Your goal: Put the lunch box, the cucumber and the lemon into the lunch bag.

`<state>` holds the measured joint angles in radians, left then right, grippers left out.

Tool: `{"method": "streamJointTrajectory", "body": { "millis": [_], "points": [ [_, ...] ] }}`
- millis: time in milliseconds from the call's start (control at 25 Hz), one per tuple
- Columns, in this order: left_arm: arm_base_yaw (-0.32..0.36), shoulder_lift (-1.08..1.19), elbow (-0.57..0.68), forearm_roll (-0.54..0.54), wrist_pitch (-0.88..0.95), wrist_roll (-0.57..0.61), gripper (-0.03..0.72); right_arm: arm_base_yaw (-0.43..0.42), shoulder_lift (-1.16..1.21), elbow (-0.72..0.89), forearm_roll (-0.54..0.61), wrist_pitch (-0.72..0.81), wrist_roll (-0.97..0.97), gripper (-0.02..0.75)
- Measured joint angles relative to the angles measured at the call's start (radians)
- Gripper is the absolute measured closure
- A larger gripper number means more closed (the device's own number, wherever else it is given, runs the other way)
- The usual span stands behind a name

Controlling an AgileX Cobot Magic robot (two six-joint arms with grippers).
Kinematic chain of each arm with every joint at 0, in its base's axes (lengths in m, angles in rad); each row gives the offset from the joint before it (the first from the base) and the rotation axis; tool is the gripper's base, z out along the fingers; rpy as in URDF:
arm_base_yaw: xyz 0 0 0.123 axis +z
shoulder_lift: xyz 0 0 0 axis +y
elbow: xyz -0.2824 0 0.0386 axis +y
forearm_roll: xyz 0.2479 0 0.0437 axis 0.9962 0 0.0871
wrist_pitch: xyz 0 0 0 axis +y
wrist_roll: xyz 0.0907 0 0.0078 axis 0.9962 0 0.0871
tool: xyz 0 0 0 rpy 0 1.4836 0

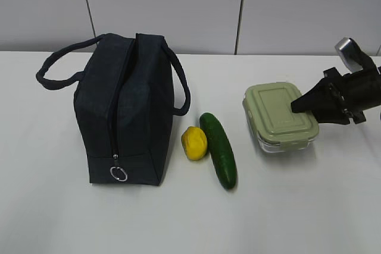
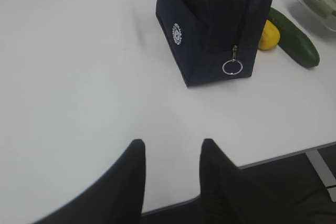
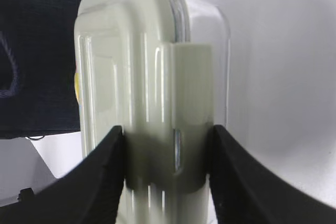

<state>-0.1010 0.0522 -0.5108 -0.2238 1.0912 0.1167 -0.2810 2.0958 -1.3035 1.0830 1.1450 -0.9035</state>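
White table [image 1: 297, 218], grey panelled wall [image 1: 178, 4] w/ 2 seams behind.

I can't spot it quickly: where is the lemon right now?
In the exterior view the lemon lies on the table just left of centre, between the lunch bag and the cucumber.

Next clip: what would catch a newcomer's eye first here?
The dark navy boxy fabric lunch bag stands at the left of the white table, unzipped, its silver ring pull hanging low. Beside it lie the small yellow lemon and the long dark green cucumber. At the right, the black right gripper straddles the sage-green lidded lunch box.
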Motion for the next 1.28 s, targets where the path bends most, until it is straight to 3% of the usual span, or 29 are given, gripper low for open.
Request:
{"method": "streamJointTrajectory", "body": {
  "millis": [240,640,800,960,1160,1280],
  "points": [
    [0.0,0.047,0.0,-0.012,-0.007,0.0,0.451,0.0,-0.029,0.0,0.027,0.0,0.007,0.386],
    [0.0,0.326,-0.022,-0.147,-0.15,0.0,0.449,0.0,-0.078,0.0,0.028,0.002,0.02,0.386],
    [0.0,0.462,-0.048,-0.2,-0.26,0.0,0.373,0.0,-0.096,0.0,0.038,0.006,0.023,0.386],
    [0.0,0.596,-0.068,-0.32,-0.345,0.098,0.267,0.0,-0.105,0.002,0.066,0.006,0.026,0.386],
    [0.0,0.789,-0.114,-0.498,-0.375,0.287,0.249,0.0,-0.113,0.002,0.107,0.006,0.038,0.386],
    [0.0,0.892,-0.172,-0.549,-0.402,0.368,0.246,0.0,-0.113,0.002,0.109,0.006,0.048,0.386]
  ]
}}
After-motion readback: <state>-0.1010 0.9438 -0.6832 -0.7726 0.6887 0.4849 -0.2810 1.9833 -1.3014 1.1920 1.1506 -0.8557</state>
